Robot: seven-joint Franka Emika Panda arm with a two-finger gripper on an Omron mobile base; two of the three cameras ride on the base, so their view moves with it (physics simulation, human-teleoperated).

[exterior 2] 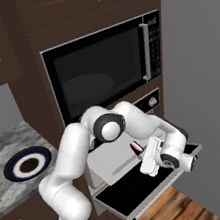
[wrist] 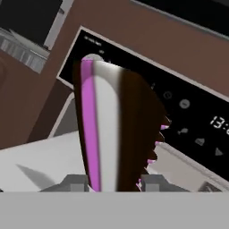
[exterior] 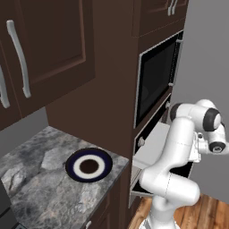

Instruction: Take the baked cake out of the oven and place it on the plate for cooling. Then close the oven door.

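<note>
The two finger tips stand partly closed against either side of the baked cake (wrist: 114, 129), gripping it between them; the gripper (wrist: 114, 181) sits at the bottom of the hand view with the slice rising straight up out of it. Seen this close, the cake is a tall wedge with dark chocolate-brown flanks, a broad pale band down its middle and a bright magenta stripe beside that, with small jagged pink bits along one brown edge. In the right base view the cake (exterior 2: 136, 148) shows as a small dark piece just above the gripper (exterior 2: 147, 162), held over the oven door (exterior 2: 145, 184), which lies dropped open and flat. The arm bends out from the base, elbow raised, forearm reaching down toward the oven (exterior 2: 148, 100) opening. One plate (exterior: 89, 164) rests on the grey stone counter (exterior: 40, 188), well apart from the cake. One microwave (exterior 2: 103, 72) sits above the oven.
</note>
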